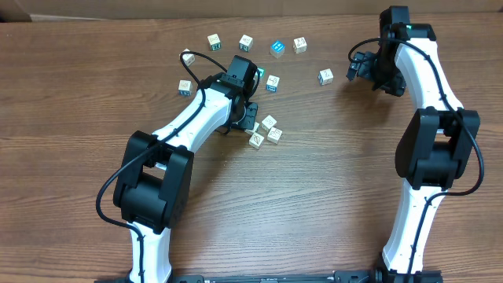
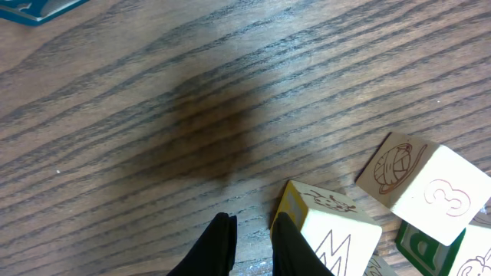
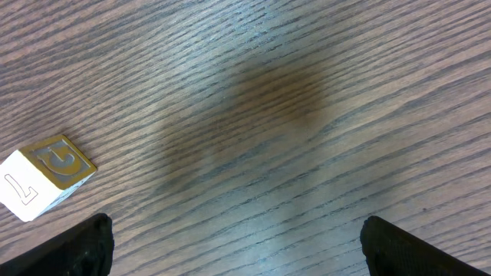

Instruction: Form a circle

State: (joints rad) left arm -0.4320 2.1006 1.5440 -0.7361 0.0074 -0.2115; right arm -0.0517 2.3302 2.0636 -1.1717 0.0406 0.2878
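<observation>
Left wrist view: left gripper (image 2: 253,249) has its fingers pinched nearly together w/ nothing btwn them, tips low over bare wood. One finger sits just beside the M cube (image 2: 330,230); can't tell if it touches. Next out is the yarn-ball cube (image 2: 418,180), sitting flat beside its neighbours, then a green-letter cube (image 2: 437,253) cut off by the frame edge. Overhead puts this left gripper (image 1: 245,116) near the middle of the bench (image 1: 78,94), right by that foursome. The right gripper (image 3: 242,253) is spread wide and empty, hovering over bare wood w/ the 7 cube (image 3: 42,176) off to one side, apart from it. Overhead has the right gripper (image 1: 360,67) toward the far right part of the bench. The letter cubes (image 1: 214,40) lie as a loose arc along the far edge plus the foursome mid-bench, so no closed circle yet, approx half a ring. A solid blue cube (image 1: 277,48) sits in the arc btwn two letter cubes. Handling, my guess: cubes look small, light, rigid, w/ flat smooth faces, so they should slide easily on the wood and may skid or twist if nudged off-centre. Best hold is from above across two opposite flat faces at mid-height. The foursome is packed tight w/ little finger room, so prob. push one clear w/ closed tips first.
</observation>
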